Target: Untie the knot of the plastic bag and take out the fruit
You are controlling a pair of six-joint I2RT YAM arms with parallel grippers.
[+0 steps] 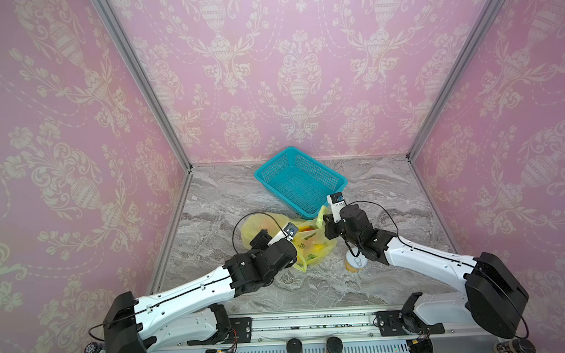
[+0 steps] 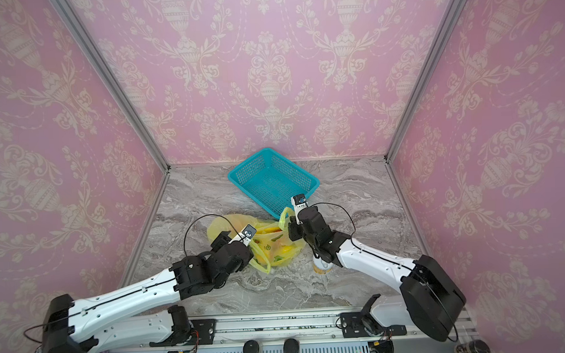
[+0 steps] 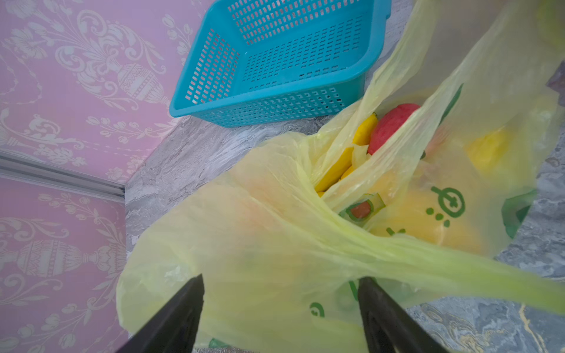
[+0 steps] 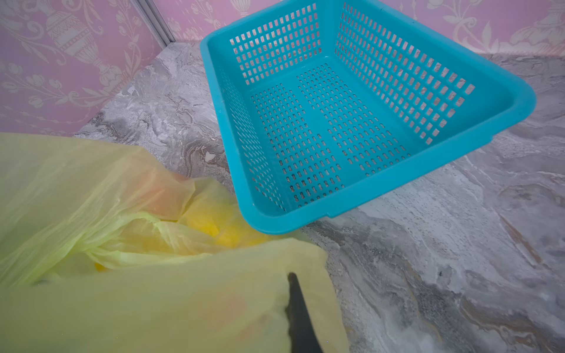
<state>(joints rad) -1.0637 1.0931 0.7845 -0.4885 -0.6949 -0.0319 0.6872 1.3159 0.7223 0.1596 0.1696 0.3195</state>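
The plastic bag lies on the marble table, pale yellow-green with green prints. Its mouth gapes and no knot shows. A red fruit and long yellow fruit lie bare in the mouth; orange ones glow through the film. My left gripper hangs open just over the bag's near-left side, touching nothing I can see. My right gripper is shut on the bag's right edge by a raised handle loop. One finger shows; the film hides the other.
An empty teal mesh basket stands just behind the bag, near the back wall. A white-lidded can stands under my right forearm. Pink walls close in the table on three sides.
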